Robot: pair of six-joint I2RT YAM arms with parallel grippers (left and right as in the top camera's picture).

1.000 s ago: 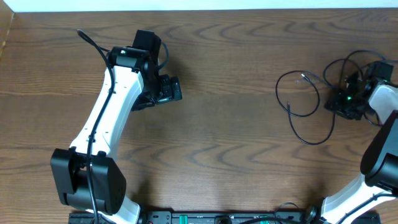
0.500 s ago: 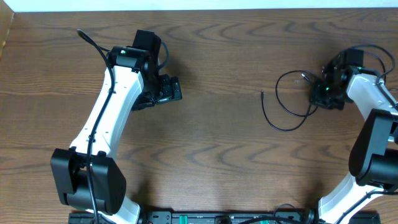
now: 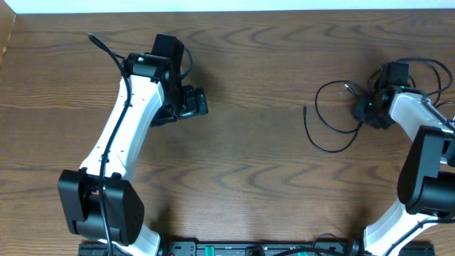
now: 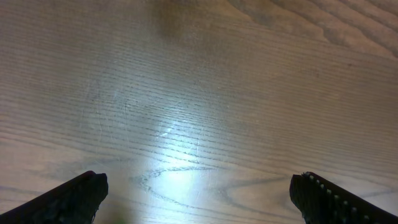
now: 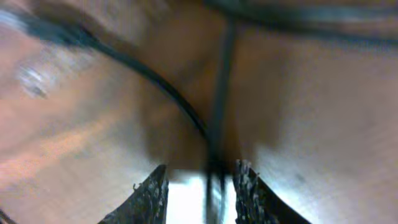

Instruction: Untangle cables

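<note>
The cables (image 3: 334,114) are thin black cords that lie in loops on the right of the table, with one loose end (image 3: 305,109) pointing left. More loops (image 3: 419,67) sit behind the right arm. My right gripper (image 3: 366,110) is at the right edge of the loops. In the right wrist view its jaws (image 5: 200,186) are a little apart, with a black cable (image 5: 219,106) running between them and light showing beside it. My left gripper (image 3: 201,103) is far from the cables on the left. Its jaws (image 4: 199,193) are wide open and empty over bare wood.
The wooden table (image 3: 256,178) fills the view, with a white strip along its far edge (image 3: 234,6). The left arm (image 3: 121,128) stretches across the left side. Thick black robot cables (image 3: 103,46) trail from it.
My right gripper moved left from the far right edge, and the cable loops slid left with it. In the last half second it turned a little and the loops eased slightly right. The left arm stayed still.
</note>
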